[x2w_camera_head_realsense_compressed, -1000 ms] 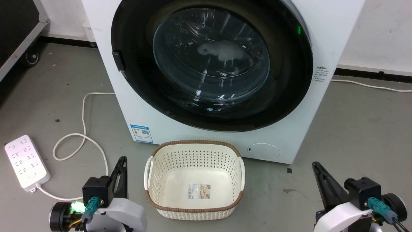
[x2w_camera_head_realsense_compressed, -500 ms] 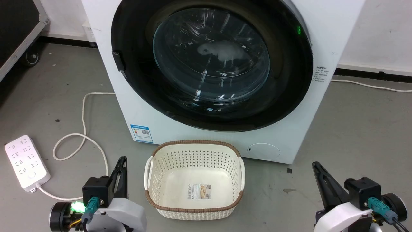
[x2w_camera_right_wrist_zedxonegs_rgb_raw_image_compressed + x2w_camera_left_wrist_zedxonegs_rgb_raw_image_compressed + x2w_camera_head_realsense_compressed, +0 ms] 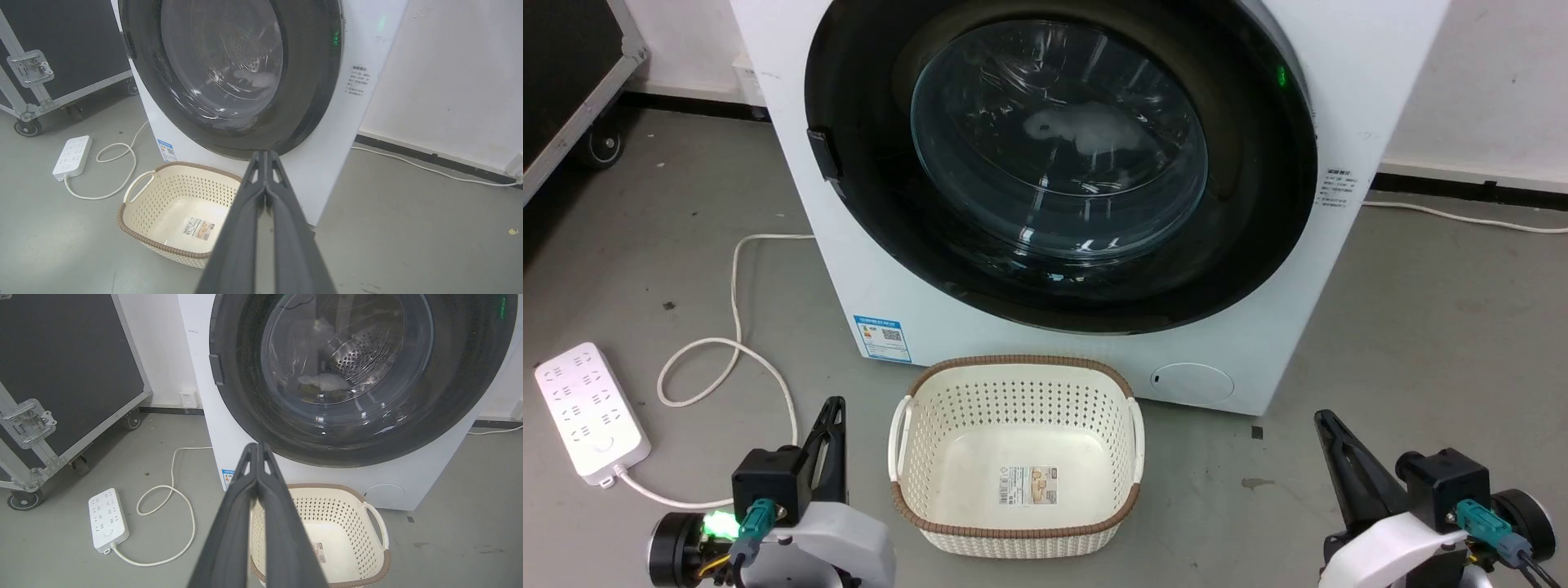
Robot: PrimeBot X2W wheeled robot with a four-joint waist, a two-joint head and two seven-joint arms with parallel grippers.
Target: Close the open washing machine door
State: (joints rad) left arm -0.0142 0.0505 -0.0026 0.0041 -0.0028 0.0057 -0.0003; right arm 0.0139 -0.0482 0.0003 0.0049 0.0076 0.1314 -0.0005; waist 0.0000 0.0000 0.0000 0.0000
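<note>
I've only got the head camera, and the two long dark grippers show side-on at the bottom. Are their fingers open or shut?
Observer: The left wrist view shows the left gripper shut, its two dark fingers pressed together on nothing.
Operator: And the right one?
Observer: The right gripper is shut too and empty, aimed toward the lower glossy black rim of the round washing machine door.
Operator: What's that pale patch behind the glass?
Observer: In the left wrist view a whitish lump lies low in the perforated steel drum. I cannot tell what it is.
</note>
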